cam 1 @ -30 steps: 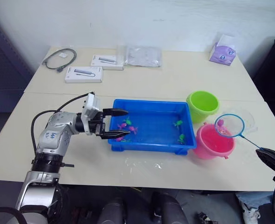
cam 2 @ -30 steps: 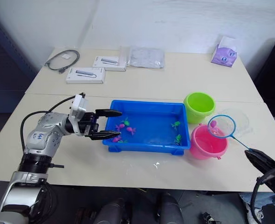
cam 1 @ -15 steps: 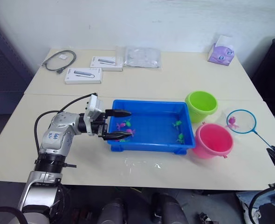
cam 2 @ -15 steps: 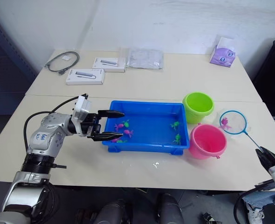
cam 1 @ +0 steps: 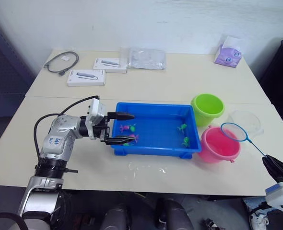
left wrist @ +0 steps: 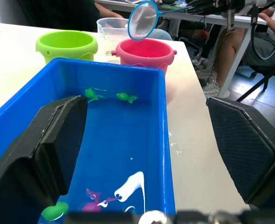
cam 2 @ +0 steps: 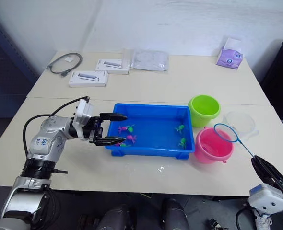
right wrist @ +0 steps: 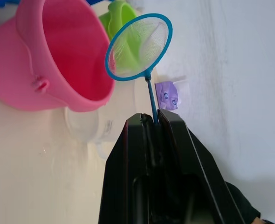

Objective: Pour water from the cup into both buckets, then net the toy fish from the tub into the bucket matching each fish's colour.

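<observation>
- Right gripper [right wrist: 152, 122] closed tight on the thin blue stick of the net [right wrist: 138, 47]; stick emerging from between the two black fingers [right wrist: 182, 154], hoop held well out ahead of them.
- Net hoop seen from the head camera at [cam 1: 234, 132], raised over the far right rim of the pink bucket [cam 1: 219, 144]; mesh looks empty, though too fine to be sure.
- Left gripper [cam 1: 121, 128] spread wide with nothing between the fingers; one finger over the blue tub [cam 1: 151, 149] and its near-left corner, the other just outside the tub's front wall, the rim lying between them.
- Inside the tub: magenta and green toy fish [cam 1: 128, 128] clustered close to the left fingertips, two green fish [cam 1: 184, 134] near the right end; exact count at the left end hard to make out, partly covered by the lower finger.
- Green bucket [cam 1: 208, 108] just behind the pink one, both beside the tub's right end.
- Clear cup [cam 1: 244, 120] upright on the surface [cam 1: 180, 81] right of the buckets, partly behind the net hoop.
- Water level in buckets and cup not discernible; small wet patches on the surface in front of the tub.
</observation>
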